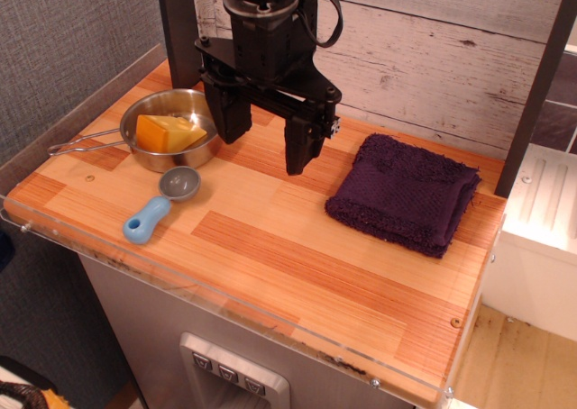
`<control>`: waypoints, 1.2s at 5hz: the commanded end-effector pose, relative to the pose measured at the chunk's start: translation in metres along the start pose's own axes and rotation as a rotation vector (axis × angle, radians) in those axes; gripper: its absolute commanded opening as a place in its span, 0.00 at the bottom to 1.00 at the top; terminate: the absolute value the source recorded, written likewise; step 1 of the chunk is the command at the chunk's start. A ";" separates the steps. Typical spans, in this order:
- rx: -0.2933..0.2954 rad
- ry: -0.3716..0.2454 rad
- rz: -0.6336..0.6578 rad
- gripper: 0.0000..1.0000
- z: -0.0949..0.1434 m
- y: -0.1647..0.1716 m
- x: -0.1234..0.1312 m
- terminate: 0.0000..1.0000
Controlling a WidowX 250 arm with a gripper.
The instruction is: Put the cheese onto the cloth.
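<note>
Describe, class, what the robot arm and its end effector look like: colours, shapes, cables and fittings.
The arm is matte black with a round grey collar above a boxy wrist. A black cable loops down its right side. The end effector has two thick black tapered fingers, with small screws showing on the bracket. No markings are legible.

1. Gripper [266, 143]: matte black throughout, with two thick, blocky fingers [298, 145] tapering toward squared tips.
2. Wrist housing: a black boxy body topped by a dark grey ring.
3. Cable: a black lead looping along the right side.
4. Fasteners: small screws visible on the finger bracket.
</note>
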State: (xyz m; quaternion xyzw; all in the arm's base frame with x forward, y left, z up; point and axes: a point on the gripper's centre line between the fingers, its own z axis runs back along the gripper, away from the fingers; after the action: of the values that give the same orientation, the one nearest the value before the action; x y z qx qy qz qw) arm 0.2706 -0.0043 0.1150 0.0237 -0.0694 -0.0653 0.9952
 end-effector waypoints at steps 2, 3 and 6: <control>0.019 0.006 0.018 1.00 -0.001 0.042 -0.001 0.00; 0.029 -0.018 0.069 1.00 0.007 0.094 0.005 0.00; 0.076 0.053 0.123 1.00 -0.025 0.160 0.023 0.00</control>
State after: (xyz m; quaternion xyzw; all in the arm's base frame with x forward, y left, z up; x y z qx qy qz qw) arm 0.3145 0.1496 0.0855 0.0484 -0.0246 -0.0010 0.9985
